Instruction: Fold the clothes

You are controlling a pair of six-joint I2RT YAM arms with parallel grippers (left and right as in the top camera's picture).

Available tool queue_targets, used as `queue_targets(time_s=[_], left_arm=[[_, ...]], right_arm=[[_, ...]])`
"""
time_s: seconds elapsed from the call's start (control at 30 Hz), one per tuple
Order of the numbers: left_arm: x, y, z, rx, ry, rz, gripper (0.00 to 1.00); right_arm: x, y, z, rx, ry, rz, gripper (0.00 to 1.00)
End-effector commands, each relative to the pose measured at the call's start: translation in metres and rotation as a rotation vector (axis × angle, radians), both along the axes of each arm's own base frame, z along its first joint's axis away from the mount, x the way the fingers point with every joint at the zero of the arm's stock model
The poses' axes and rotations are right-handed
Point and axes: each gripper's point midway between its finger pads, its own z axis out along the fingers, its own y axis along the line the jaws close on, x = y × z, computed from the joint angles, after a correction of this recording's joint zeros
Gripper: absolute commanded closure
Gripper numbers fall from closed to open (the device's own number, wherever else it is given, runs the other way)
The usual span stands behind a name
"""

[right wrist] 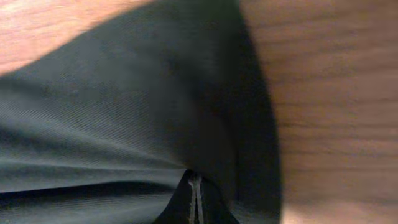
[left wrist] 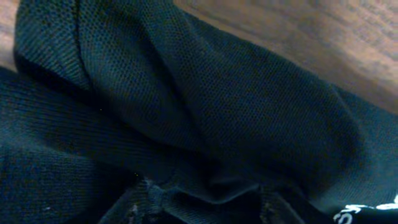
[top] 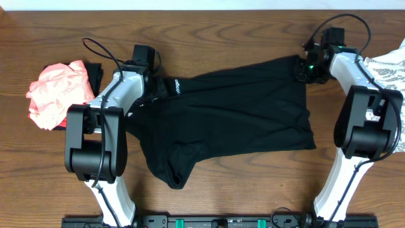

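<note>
The large black garment (top: 234,114) lies spread across the middle of the table, with a white logo print (top: 177,86) near its upper left corner. My left gripper (top: 158,92) is at that corner. In the left wrist view its fingers (left wrist: 208,199) are open at the black fabric (left wrist: 205,99). My right gripper (top: 302,68) is at the garment's upper right corner. In the right wrist view its fingers (right wrist: 196,190) are pressed together, pinching the black fabric (right wrist: 124,112). A coral-pink garment (top: 57,92) lies crumpled at the left.
A white leaf-patterned garment (top: 389,66) lies at the right edge behind the right arm. A dark item (top: 95,75) sits beside the coral-pink garment. The wooden table (top: 240,31) shows bare along the back, and the arm bases stand at the front edge.
</note>
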Motion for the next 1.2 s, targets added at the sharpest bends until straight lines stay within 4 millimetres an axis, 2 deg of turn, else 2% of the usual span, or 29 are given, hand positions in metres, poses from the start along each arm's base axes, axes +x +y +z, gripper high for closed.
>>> queue_targets(time_s=[0.0, 0.23, 0.57, 0.77, 0.87, 0.97, 1.03, 1.1, 1.17], left_arm=[[-0.009, 0.018, -0.026, 0.044, 0.045, 0.027, 0.37], [0.020, 0.003, -0.017, -0.030, -0.081, -0.018, 0.37], [0.065, -0.001, 0.006, -0.027, -0.287, -0.067, 0.37], [0.072, -0.002, 0.015, 0.001, -0.317, -0.134, 0.37], [0.068, -0.002, 0.038, 0.009, -0.322, -0.152, 0.37], [0.059, -0.001, 0.086, 0.022, -0.373, -0.178, 0.37], [0.042, -0.003, 0.122, 0.005, -0.390, -0.170, 0.37], [0.017, -0.010, 0.147, -0.031, -0.374, -0.191, 0.37], [-0.016, -0.015, 0.163, -0.046, -0.324, -0.210, 0.37]], right_arm=[[-0.022, -0.051, -0.038, -0.131, 0.120, -0.124, 0.99], [-0.030, -0.057, -0.039, -0.125, 0.149, -0.147, 0.99], [-0.036, -0.057, -0.040, -0.120, 0.180, -0.173, 0.99], [-0.034, -0.057, -0.040, -0.116, 0.173, -0.185, 0.99], [-0.033, -0.052, -0.033, -0.108, 0.152, -0.107, 0.99], [-0.028, -0.053, -0.006, -0.123, 0.099, -0.080, 0.99], [-0.023, -0.050, 0.025, -0.111, 0.037, -0.076, 0.98], [-0.024, -0.037, 0.060, -0.056, -0.016, -0.055, 0.98], [-0.039, -0.021, 0.090, -0.005, -0.023, -0.011, 0.98]])
